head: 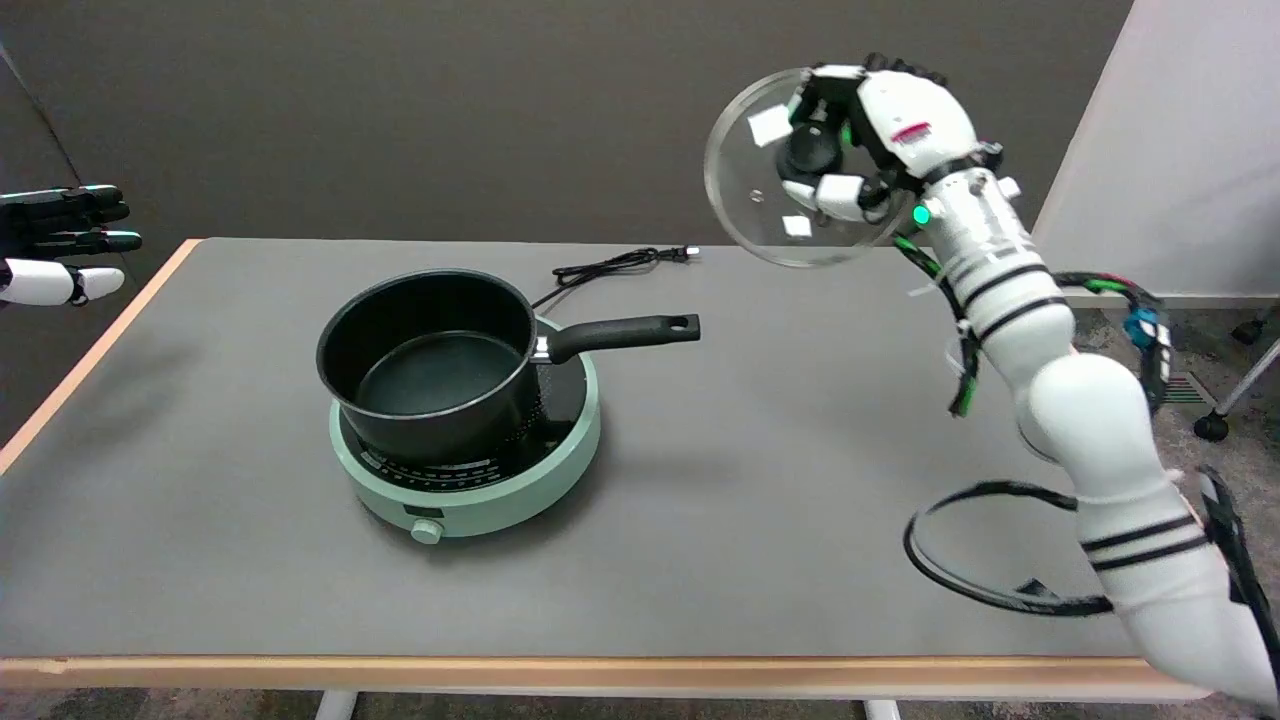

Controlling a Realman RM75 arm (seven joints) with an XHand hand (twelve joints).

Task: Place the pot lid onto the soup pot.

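Note:
A black soup pot [430, 365] with a long handle [620, 333] pointing right stands open on a mint-green cooker [560, 440], left of the table's middle. High over the table's far right, my right hand [880, 135] grips the black knob of a clear glass lid [745, 175]. The lid is tilted steeply, its face turned toward the camera. It hangs well to the right of the pot and above it.
The cooker's black power cord [620, 264] lies behind the pot toward the far edge. The idle left hand [60, 250] hangs at the picture's left edge. A black cable loop [960, 580] from my right arm rests near the table's front right.

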